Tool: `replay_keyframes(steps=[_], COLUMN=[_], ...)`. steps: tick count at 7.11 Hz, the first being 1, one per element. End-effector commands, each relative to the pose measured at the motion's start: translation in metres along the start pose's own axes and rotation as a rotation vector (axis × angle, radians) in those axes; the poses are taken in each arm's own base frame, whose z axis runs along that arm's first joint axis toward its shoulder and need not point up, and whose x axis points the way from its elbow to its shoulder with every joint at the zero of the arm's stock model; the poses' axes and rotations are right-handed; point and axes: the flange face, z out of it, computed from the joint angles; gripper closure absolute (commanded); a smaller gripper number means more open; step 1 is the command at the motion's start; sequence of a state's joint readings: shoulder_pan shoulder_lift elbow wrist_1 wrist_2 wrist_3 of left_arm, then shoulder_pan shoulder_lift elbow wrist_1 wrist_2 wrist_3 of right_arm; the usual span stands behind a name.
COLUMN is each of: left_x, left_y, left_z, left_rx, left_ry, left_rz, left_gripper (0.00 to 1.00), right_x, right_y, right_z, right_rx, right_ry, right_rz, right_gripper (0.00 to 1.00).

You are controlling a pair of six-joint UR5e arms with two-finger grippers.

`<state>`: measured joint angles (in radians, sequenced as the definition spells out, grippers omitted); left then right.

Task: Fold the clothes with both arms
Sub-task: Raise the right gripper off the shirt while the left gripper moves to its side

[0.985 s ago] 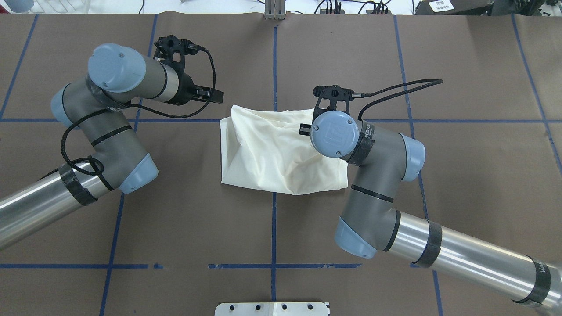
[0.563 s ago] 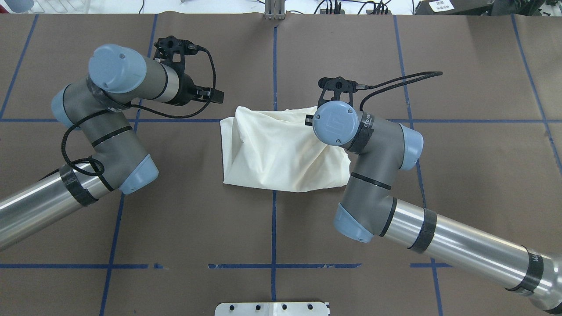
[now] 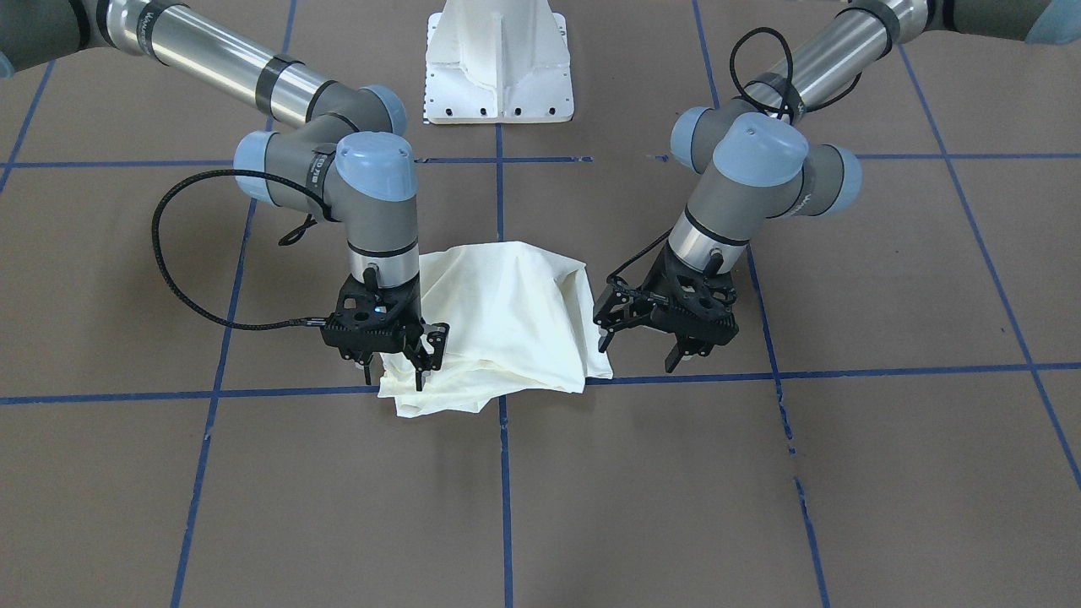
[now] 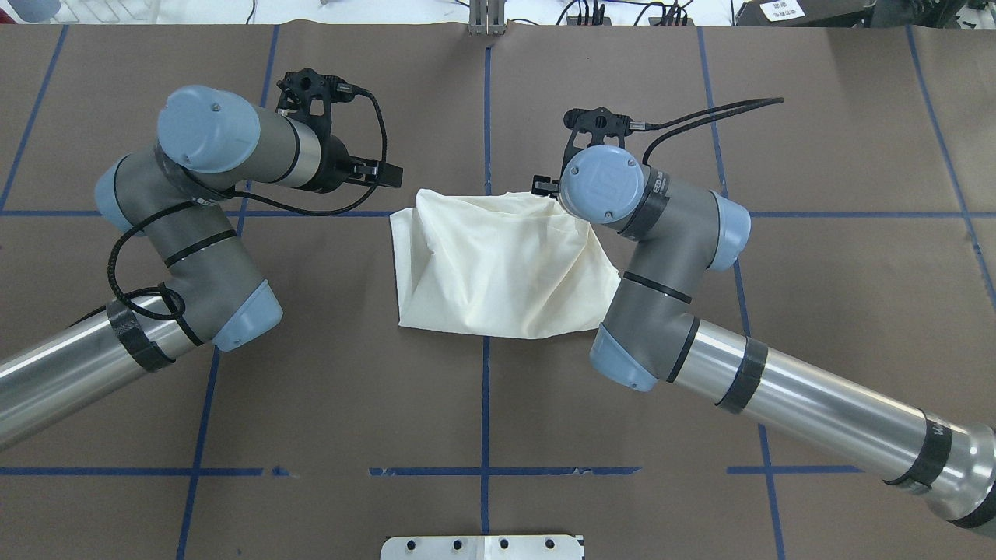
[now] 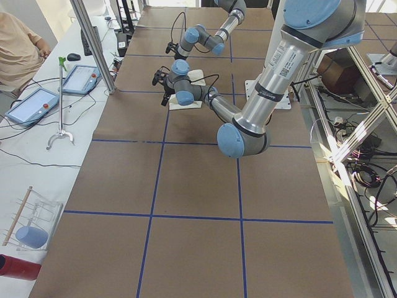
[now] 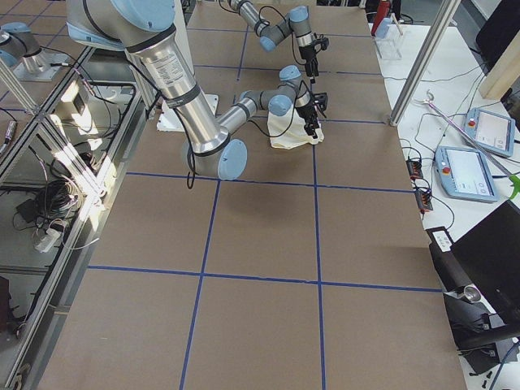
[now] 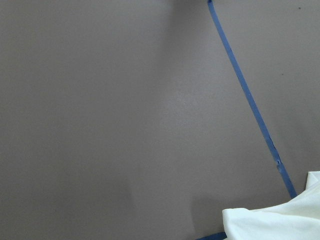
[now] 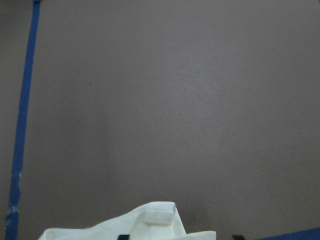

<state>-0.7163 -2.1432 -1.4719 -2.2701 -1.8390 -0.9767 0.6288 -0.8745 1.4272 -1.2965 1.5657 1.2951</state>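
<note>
At the right gripper (image 3: 394, 377), jaws partly apart, tips down astride a corner of the shirt (image 3: 507, 321); looks loose there rather than pinched. At the left gripper (image 3: 639, 348), jaws wide, nothing between them, tips just beside the shirt's other end. Between the two, shirt in a compact folded bundle, plain side up, mostly flat but puckered near the right gripper. Looks like the close of one fold, with another fold or a tidy-up to come. Calls next for lifting the right tips clear without snagging cloth, then bringing the left tips onto their nearest corner so both ends move together. Outward from both grippers, bare table (image 3: 760, 473) on every side, crossed only by blue tape lines (image 3: 505, 507). Pedestal (image 3: 498, 59) well apart beyond the shirt, so ample room to sweep.
</note>
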Motion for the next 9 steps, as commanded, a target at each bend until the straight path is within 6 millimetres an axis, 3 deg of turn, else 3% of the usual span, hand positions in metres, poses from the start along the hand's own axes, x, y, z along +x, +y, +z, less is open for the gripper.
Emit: replay_keyframes(steps=[1, 3, 4, 5, 7, 8, 9], left_x=[0.014, 0.04, 0.045, 0.043, 0.016, 0.015, 0.014], left_y=[0.061, 0.106, 0.108, 0.113, 0.118, 0.117, 0.119], left_z=[0.003, 0.001, -0.004, -0.005, 0.015, 0.023, 0.025], left_rx=[0.03, 0.034, 0.049, 0.068, 0.121, 0.115, 0.104], left_ry=[0.19, 0.366, 0.411, 0.461, 0.488, 0.472, 0.468], left_rz=[0.061, 0.004, -0.004, -0.028, -0.151, -0.286, -0.312], left_gripper=[0.0, 0.0, 0.0, 0.0, 0.0, 0.0, 0.0], right_x=[0.036, 0.059, 0.061, 0.065, 0.07, 0.072, 0.073], right_y=[-0.069, -0.087, -0.087, -0.085, -0.082, -0.081, -0.081], right_z=[-0.034, -0.039, -0.04, -0.043, -0.047, -0.046, -0.046], right_rx=[-0.143, -0.15, -0.146, -0.144, -0.142, -0.141, -0.142], right_ry=[-0.094, -0.1, -0.1, -0.104, -0.108, -0.106, -0.104], right_rz=[-0.02, -0.033, -0.03, -0.031, -0.032, -0.032, -0.032], right_gripper=[0.0, 0.0, 0.0, 0.0, 0.0, 0.0, 0.0])
